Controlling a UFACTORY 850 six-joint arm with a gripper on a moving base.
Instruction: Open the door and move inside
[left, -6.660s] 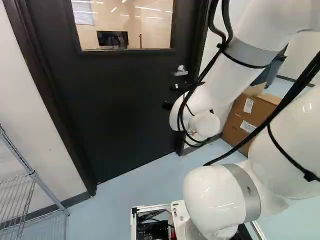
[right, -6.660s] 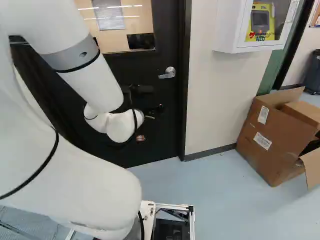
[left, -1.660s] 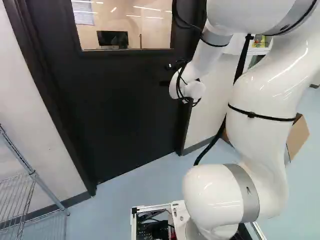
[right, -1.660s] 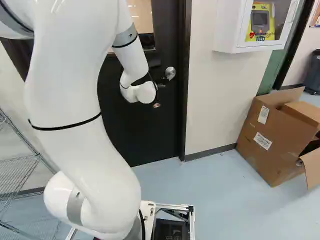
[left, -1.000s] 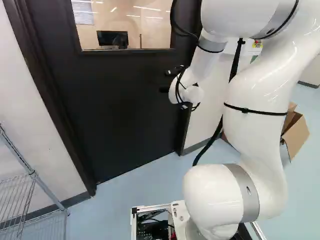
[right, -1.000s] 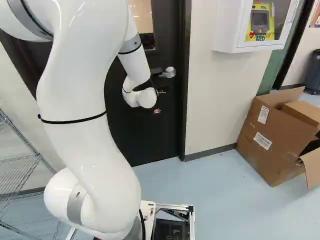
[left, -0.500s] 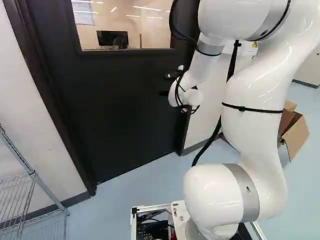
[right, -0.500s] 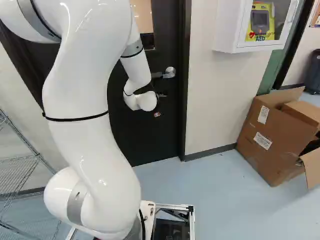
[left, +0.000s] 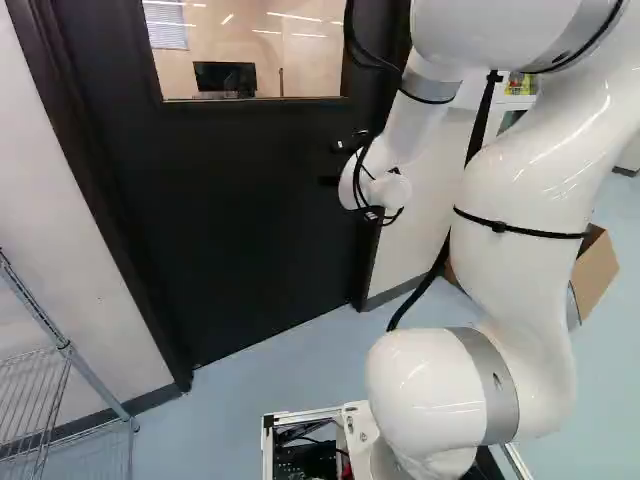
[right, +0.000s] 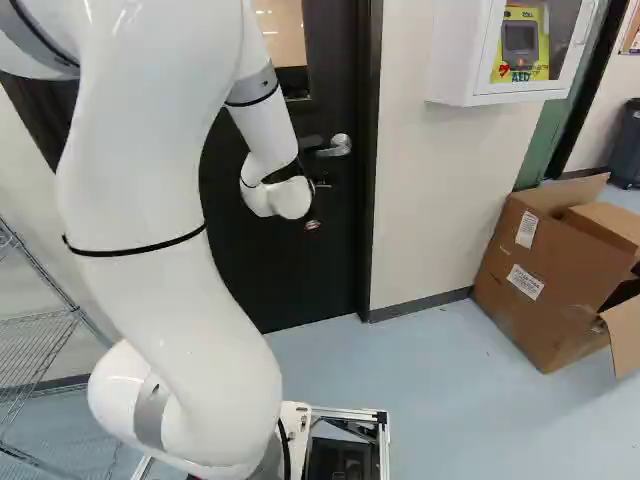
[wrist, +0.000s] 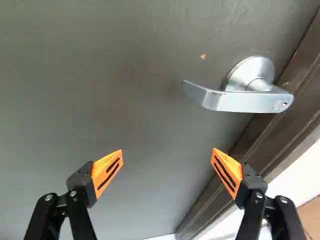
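The gripper (left: 334, 163) is wide open, and between its two orange pads (wrist: 108, 172) it holds nothing. Ahead of it is the dark door (wrist: 100, 90). The silver lever handle (wrist: 245, 100) is also ahead, nearer to the finger on the side of the door frame (right: 369, 200), and both fingers are apart from it. The door is closed in its frame. The white arm (left: 530, 200) reaches toward the handle side of the door, below its window (left: 280, 45). Farther out, a wire rack (left: 45, 350) stands at the left of the left base view. At the right of the right base view, an open cardboard box (right: 540, 280) is on the floor (right: 440, 400), below a white wall cabinet (right: 450, 60).
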